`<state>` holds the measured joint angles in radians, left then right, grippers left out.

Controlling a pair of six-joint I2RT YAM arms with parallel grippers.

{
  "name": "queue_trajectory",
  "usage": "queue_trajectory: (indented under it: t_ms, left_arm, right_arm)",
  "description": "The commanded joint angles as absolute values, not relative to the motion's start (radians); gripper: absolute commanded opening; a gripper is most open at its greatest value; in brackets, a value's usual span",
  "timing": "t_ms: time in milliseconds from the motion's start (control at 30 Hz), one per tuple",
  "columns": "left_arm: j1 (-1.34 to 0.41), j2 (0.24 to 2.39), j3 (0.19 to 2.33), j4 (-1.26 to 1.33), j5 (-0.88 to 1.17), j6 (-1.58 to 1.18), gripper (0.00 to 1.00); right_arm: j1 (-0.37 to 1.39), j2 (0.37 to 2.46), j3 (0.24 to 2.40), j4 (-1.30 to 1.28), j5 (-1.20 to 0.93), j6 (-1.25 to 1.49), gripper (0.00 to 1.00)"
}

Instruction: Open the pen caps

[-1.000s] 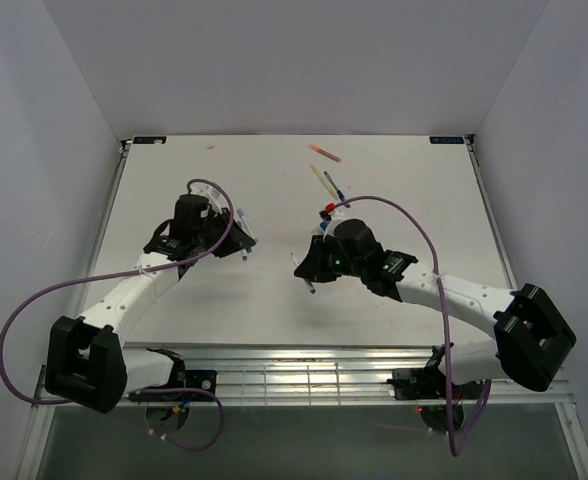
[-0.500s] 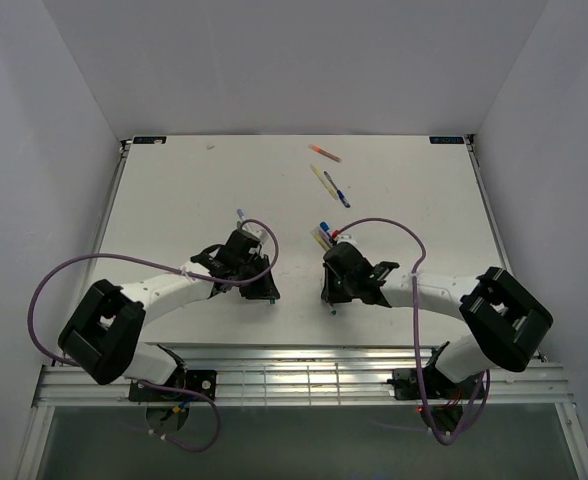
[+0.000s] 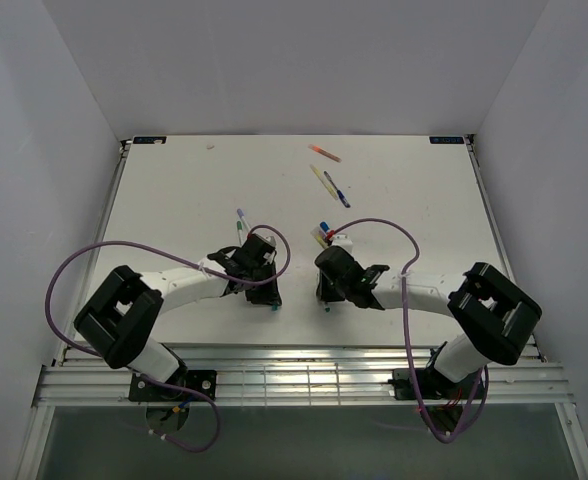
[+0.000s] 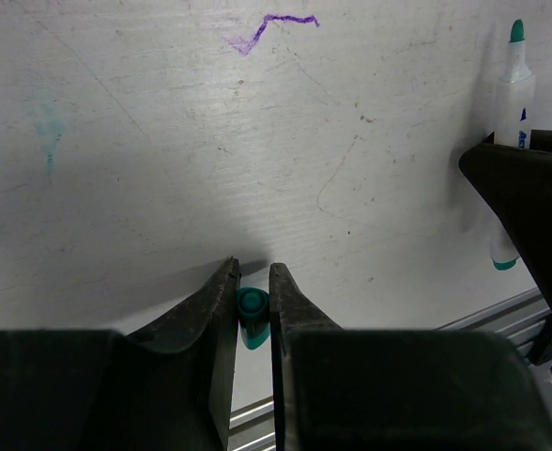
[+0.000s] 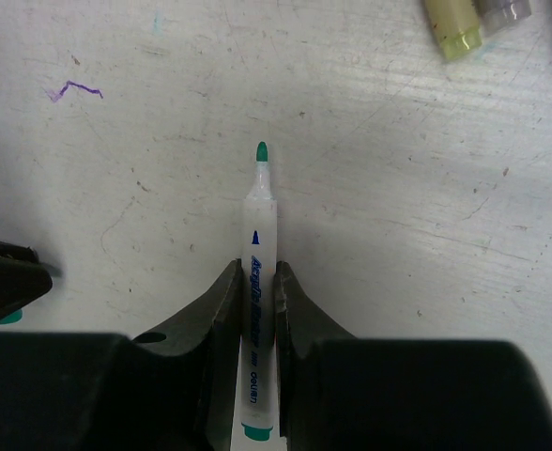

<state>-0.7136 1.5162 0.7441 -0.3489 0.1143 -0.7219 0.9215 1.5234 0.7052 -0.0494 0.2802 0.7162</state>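
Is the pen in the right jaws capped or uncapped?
Uncapped: the pen has a bare green tip; a teal cap sits between left jaws.

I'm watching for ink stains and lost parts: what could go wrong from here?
1. The right tool grips the uncapped pen with its green tip bare and low over the table. It could add a mark like the purple scribble.
2. The left tool pinches the teal cap close to the metal rail at the table's near edge. Released there, it might roll off.
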Motion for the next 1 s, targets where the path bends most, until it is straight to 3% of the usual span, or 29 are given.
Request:
queue_trajectory:
  t_ms: [0, 167, 400, 833, 967]
  left_arm:
    - [-0.723, 1.532, 0.767, -0.405, 0.038, -0.719, 0.15]
    - [-0.727, 1.548, 0.767, -0.416, 0.023, -0.724, 0.27]
    - [-0.729, 1.578, 0.764, -0.420, 0.015, -0.724, 0.35]
    - [-0.729, 1.551, 0.761, -0.428, -0.057, -0.718, 0.43]
    - [-0.729, 1.506, 0.788, -0.465, -0.087, -0.713, 0.47]
  right_arm:
    - [0.933, 1.569, 0.709, -0.089, 0.351, 0.729, 0.18]
    - [0.937, 1.583, 0.703, -0.084, 0.354, 0.733, 0.27]
    - [0.937, 1.585, 0.695, -0.074, 0.353, 0.735, 0.38]
    - [0.937, 1.563, 0.699, -0.069, 0.337, 0.706, 0.39]
    - [0.937, 1.534, 0.721, -0.086, 0.342, 0.683, 0.46]
